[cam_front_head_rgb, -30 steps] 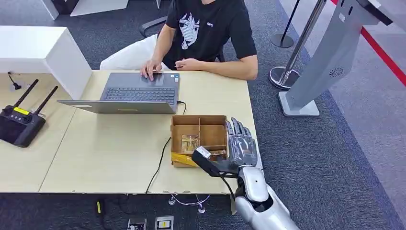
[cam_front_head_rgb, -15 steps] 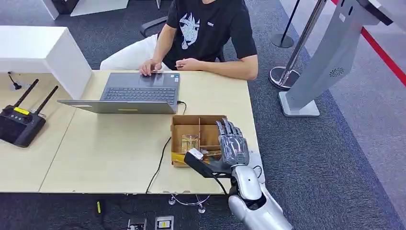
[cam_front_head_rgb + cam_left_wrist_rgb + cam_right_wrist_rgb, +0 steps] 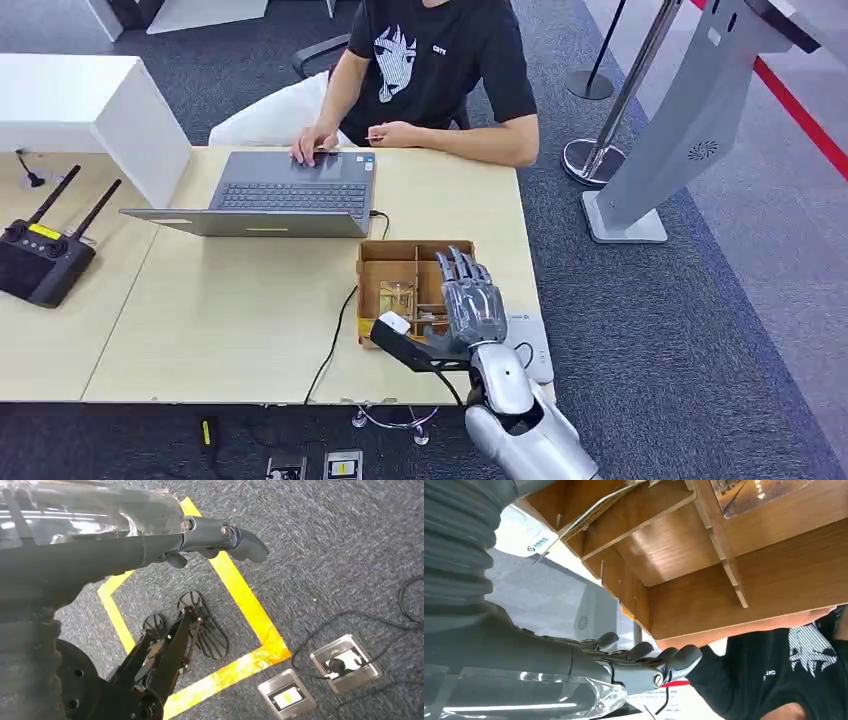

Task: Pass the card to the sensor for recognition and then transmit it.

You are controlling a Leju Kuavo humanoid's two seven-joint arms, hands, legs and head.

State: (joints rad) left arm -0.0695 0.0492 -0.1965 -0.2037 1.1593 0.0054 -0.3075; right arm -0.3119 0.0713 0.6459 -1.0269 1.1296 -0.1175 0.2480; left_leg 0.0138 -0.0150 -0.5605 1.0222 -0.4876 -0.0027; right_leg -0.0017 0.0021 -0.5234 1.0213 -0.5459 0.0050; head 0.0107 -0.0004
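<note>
On the tan desk (image 3: 230, 320) at centre frame, the right hand (image 3: 468, 300) – fingers spread, holding nothing – hovers over the wooden box (image 3: 400, 268); the left hand's (image 3: 220, 537) grasp is unclear.

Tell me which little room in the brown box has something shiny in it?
The front-left compartment of the wooden box, nearest the black cable. It holds clear, shiny cards; the back-left one shows bare wood. The right robot hand covers the right side.

An office or reception area. A person (image 3: 430, 60) sits in a chair (image 3: 318, 52) at a pale wooden desk (image 3: 230, 310), one hand on the touchpad of a grey laptop (image 3: 270, 195). Dark grey carpet (image 3: 680, 330) covers the floor, with metal floor sockets (image 3: 320, 675) and yellow tape (image 3: 240, 605) marking it. A grey kiosk stand (image 3: 680, 130) and a barrier post (image 3: 605, 110) with a red belt (image 3: 800, 110) stand beside the desk.
</note>
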